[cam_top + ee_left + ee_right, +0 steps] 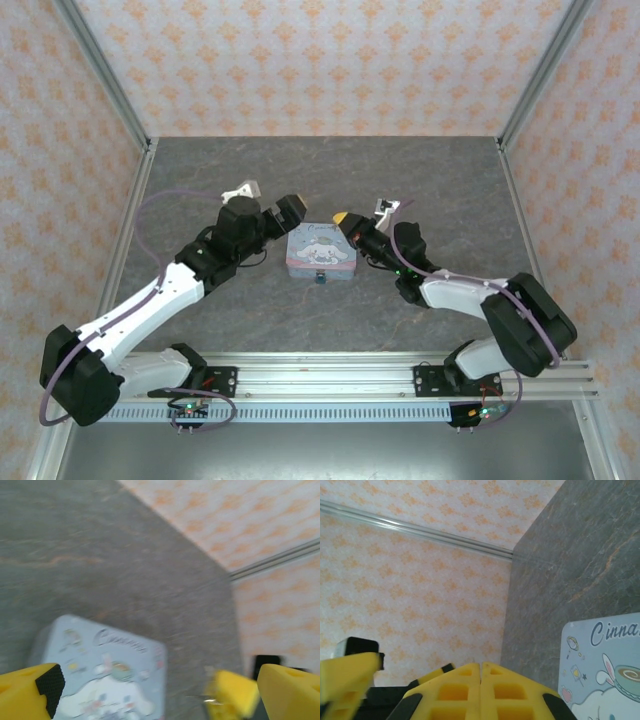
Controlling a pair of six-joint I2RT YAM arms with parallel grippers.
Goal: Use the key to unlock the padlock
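The pastel cartoon tin (320, 250) lies mid-table. The tiny blue padlock (321, 277) hangs at its near edge. My left gripper (268, 206) hovers just left of the tin, open. In the blurred left wrist view its yellow fingers (30, 690) spread wide over the tin lid (105, 680). My right gripper (343, 218) sits at the tin's far right corner, pressed shut (480, 665). In the left wrist view a thin pale metal sliver, the key (209, 698), sticks out of the right gripper's yellow tip (232, 692).
Grey marble-look tabletop (320, 170) with patterned walls on three sides and metal corner posts (105, 70). The right wrist view has the tin's lid (605, 670) at lower right and a left finger (345, 680) at lower left.
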